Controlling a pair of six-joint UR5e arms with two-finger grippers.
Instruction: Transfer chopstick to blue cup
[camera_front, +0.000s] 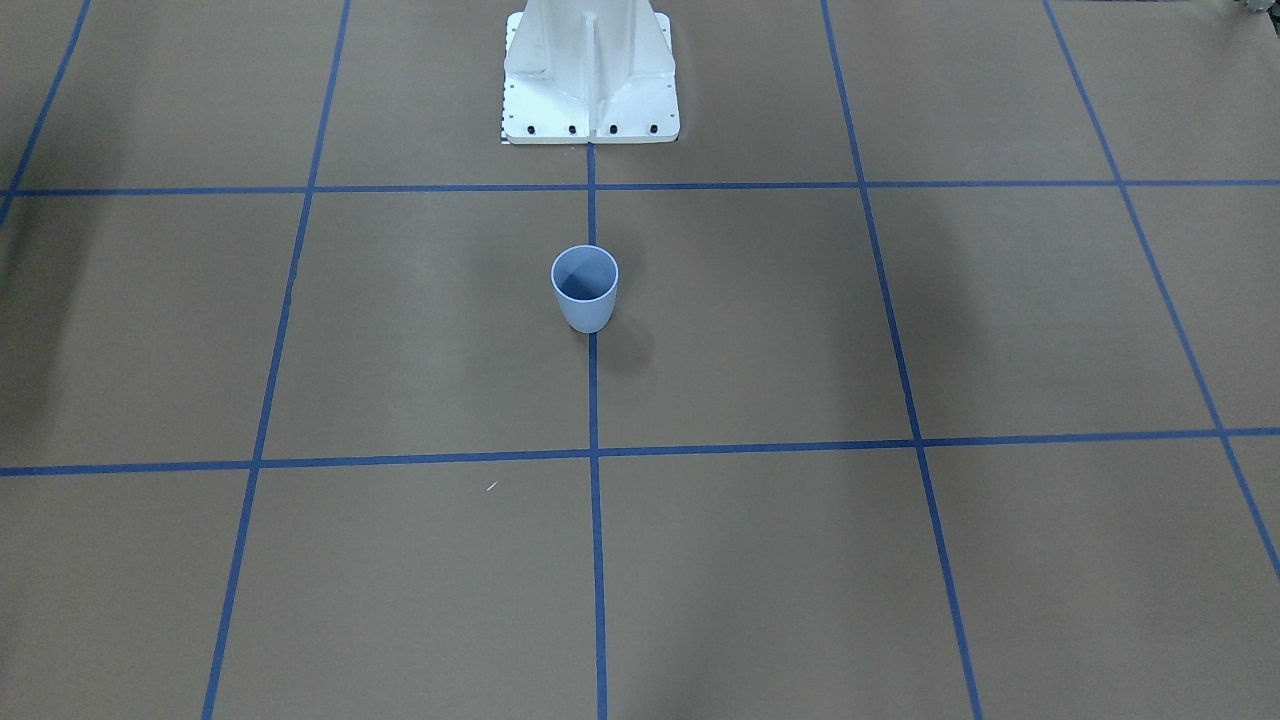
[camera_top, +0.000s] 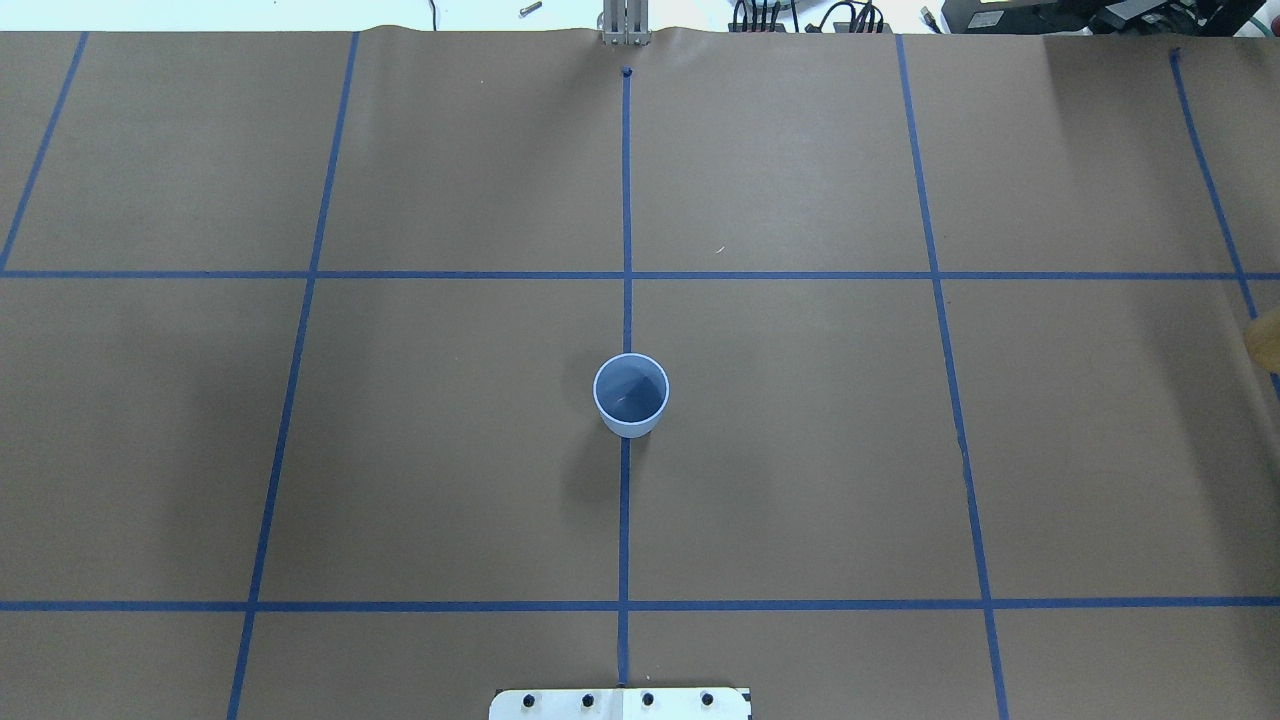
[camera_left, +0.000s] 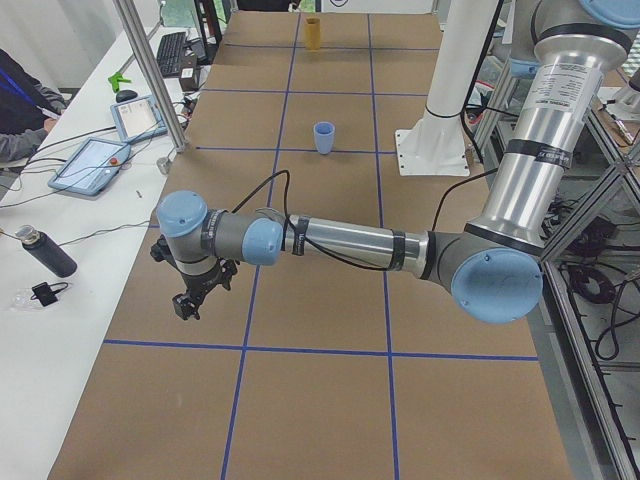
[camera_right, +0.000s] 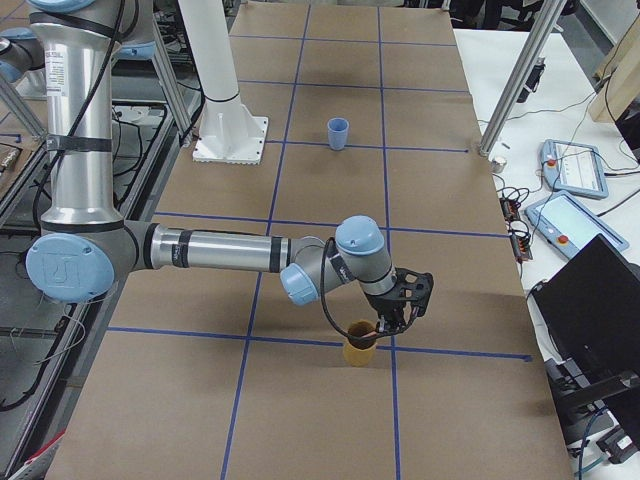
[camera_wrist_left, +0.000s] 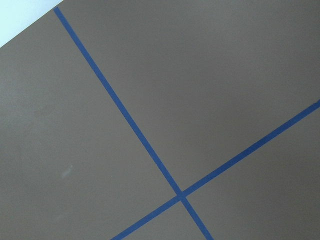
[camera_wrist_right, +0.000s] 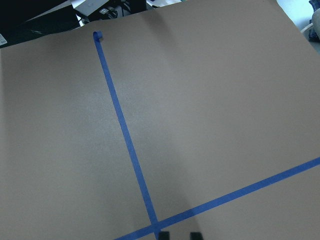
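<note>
Two arms (camera_right: 220, 250) (camera_left: 350, 243), one tan cup (camera_right: 358, 348), one blue cup (camera_front: 585, 288)

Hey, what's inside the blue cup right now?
Nothing: the cup looks empty, bare dark-blue wall and bottom showing. No chopstick. Hardly any of the inside is covered.

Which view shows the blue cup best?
Overhead exterior: the blue cup is central and its empty inside shows. Front-facing shows it almost as well; both side views show it small; the wrist views miss it.
</note>
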